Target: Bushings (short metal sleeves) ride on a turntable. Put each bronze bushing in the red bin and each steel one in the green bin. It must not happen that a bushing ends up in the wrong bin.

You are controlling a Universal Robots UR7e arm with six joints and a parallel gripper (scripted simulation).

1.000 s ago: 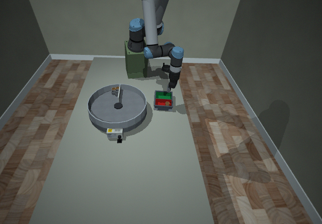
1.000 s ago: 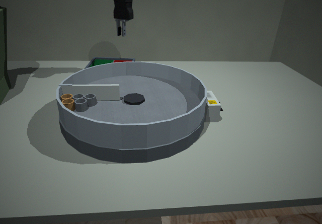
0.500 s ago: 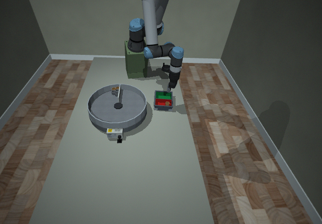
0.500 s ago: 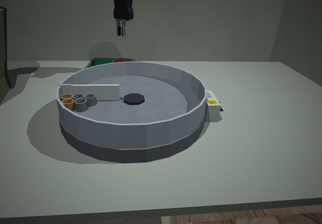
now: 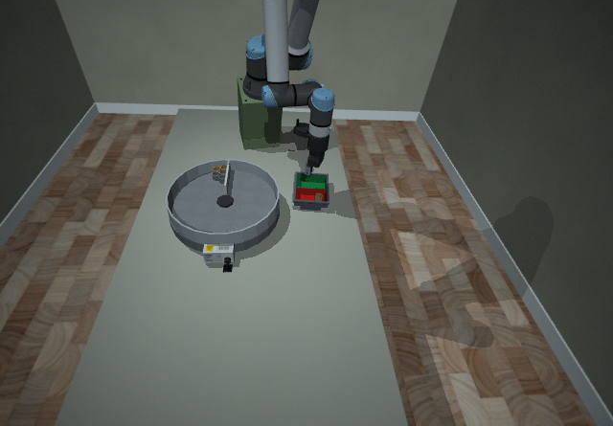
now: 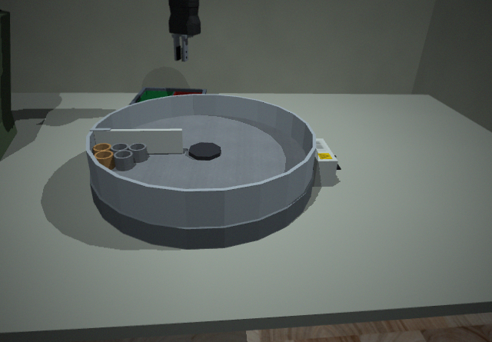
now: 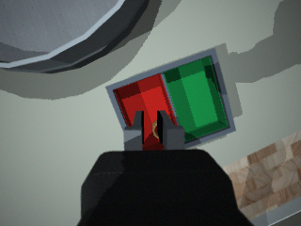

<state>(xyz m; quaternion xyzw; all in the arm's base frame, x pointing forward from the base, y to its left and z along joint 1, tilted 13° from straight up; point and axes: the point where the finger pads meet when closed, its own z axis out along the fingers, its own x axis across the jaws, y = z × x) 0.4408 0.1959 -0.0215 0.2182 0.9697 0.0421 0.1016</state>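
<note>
In turntable (image 6: 198,203), 5 bushings (image 6: 123,158) against divider (image 6: 138,141).

One camera hangs high, facing the turntable (image 5: 222,204) from afar, one sits low near its rim, the wrist's looks down beside it; all share it.

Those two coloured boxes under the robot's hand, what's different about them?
The red bin already has one bronze bushing lying in it; the green bin holds nothing visible. From the top view, the green bin is nearer the robot's base and the red bin farther out. The end effector hangs above them. Both share one grey frame, side by side, and look alike in size.
</note>
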